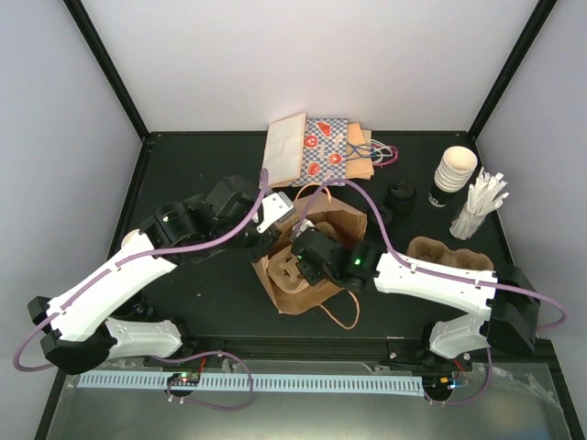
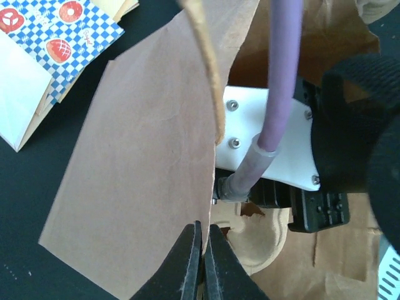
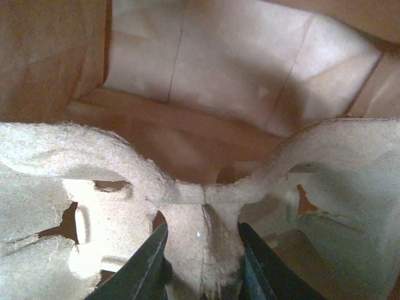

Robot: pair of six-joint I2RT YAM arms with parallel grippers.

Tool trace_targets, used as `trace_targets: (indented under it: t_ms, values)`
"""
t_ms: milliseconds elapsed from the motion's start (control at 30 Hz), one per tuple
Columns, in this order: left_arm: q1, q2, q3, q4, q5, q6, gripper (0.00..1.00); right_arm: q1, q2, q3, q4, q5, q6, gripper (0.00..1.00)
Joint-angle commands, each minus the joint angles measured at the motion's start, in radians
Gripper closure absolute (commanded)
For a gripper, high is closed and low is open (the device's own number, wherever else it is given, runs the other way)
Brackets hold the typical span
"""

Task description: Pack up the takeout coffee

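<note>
- Far right on the bench (image 1: 211,312), just left of the cup stack (image 1: 456,170), sits the takeout coffee (image 1: 401,194), well apart from both arms.
- From above it's mostly a round black lid; the cup below barely shows.
- My read: light, thin-walled and crushable, and the lid could pop. Take it gently around the body, upright.
- Right fingers (image 3: 147,269) pinch the pulp carrier (image 3: 206,206) inside the brown bag (image 1: 316,225).
- Left fingers (image 2: 187,262) are pressed together on the bag's paper edge.
</note>
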Motion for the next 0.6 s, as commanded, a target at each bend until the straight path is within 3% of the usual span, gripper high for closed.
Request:
trace_targets:
  t_ms: [0,567]
  values:
    - [-0.007,-0.057,0.025,0.091,0.055,0.009,0.98,-0.005,-0.007,-0.027,0.059,0.02,0.001,0.73]
    - [-0.007,-0.134,-0.007,0.194,0.235,-0.03,0.98,-0.016,-0.03,-0.089,0.135,-0.039,-0.033,0.74]
